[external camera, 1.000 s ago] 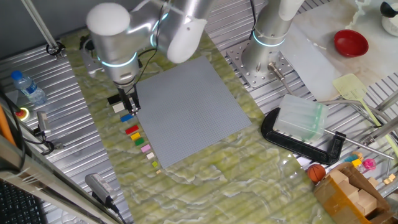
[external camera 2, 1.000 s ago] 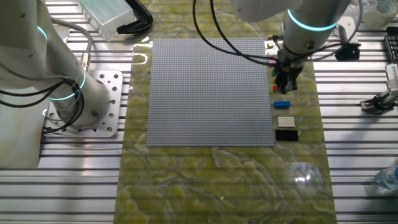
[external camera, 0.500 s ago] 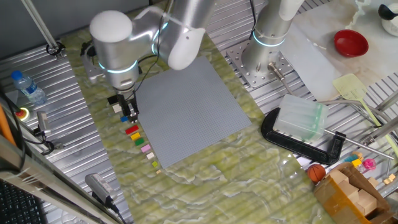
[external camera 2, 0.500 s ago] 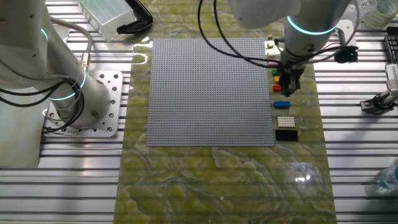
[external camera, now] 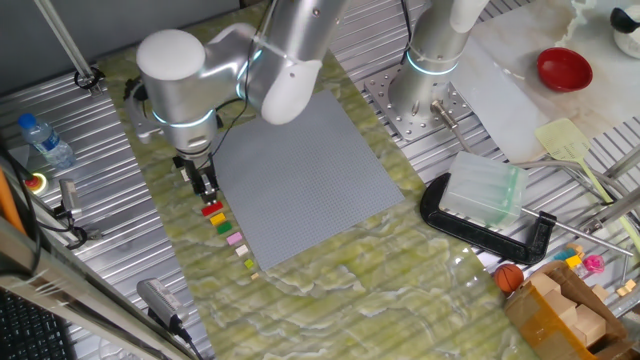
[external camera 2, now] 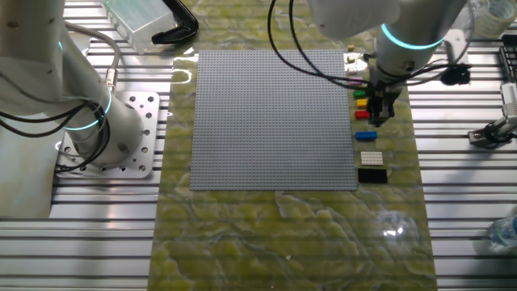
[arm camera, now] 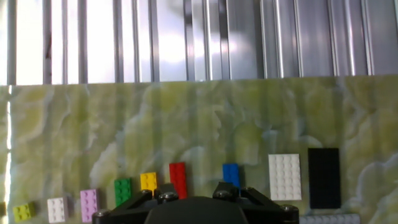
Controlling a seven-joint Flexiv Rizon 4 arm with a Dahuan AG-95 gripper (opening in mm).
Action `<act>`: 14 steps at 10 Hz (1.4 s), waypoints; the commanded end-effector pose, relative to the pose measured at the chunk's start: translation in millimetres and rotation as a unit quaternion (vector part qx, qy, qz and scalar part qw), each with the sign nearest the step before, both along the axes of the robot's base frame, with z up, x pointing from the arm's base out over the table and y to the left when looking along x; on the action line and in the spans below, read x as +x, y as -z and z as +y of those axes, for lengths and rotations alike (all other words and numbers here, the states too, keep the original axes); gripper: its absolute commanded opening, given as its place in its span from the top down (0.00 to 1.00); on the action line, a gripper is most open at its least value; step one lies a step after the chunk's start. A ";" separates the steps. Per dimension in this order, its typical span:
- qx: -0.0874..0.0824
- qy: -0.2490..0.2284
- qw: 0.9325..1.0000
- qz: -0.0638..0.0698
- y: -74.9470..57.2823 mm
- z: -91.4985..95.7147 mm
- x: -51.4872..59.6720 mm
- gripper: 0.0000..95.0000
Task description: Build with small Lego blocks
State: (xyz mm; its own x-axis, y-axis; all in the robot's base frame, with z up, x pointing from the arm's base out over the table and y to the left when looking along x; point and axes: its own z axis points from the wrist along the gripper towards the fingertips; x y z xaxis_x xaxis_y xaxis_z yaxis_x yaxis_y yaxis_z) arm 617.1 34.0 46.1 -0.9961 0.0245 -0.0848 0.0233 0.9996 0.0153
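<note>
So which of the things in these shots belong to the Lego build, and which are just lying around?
Part of the job:
- row of small Lego blocks beside the plate: black, white, blue, red, yellow, green, pink
- grey baseplate
- gripper, low over the row

Just lying about:
- red bowl
- black clamp
- clear plastic box
- water bottle

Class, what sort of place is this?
Probably a robotics lab bench: a robot arm bolted to a slotted aluminium table, with a grey baseplate and a row of small Lego blocks laid out.
</note>
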 end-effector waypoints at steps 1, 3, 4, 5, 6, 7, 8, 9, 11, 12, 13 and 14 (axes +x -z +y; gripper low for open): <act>-0.001 0.004 1.000 -0.004 3.8 4.6 0.3 0.80; -0.001 0.005 1.000 -0.004 8.0 7.1 0.3 0.80; -0.001 0.005 1.000 -0.005 11.1 7.1 0.5 0.80; -0.001 0.005 1.000 -0.008 13.6 7.3 1.1 0.80; -0.001 0.005 1.000 -0.009 15.0 7.9 1.9 0.80; -0.001 0.006 1.000 -0.009 17.1 9.4 3.4 0.80; -0.001 0.005 1.000 -0.010 18.2 10.3 4.2 0.80; -0.001 0.007 1.000 -0.011 20.2 13.4 4.8 0.80; -0.003 0.006 1.000 -0.012 22.5 15.0 4.1 0.80; -0.003 0.005 1.000 -0.012 23.9 14.9 4.0 0.80; -0.003 0.004 1.000 -0.015 26.3 14.9 3.9 0.80; -0.003 0.005 1.000 -0.015 26.7 14.9 3.9 0.80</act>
State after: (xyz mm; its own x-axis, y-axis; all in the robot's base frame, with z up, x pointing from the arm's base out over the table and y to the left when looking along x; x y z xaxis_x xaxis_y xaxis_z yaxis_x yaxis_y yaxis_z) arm 621.2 49.1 18.7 -0.9927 0.0323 -0.1163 0.0313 0.9995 0.0107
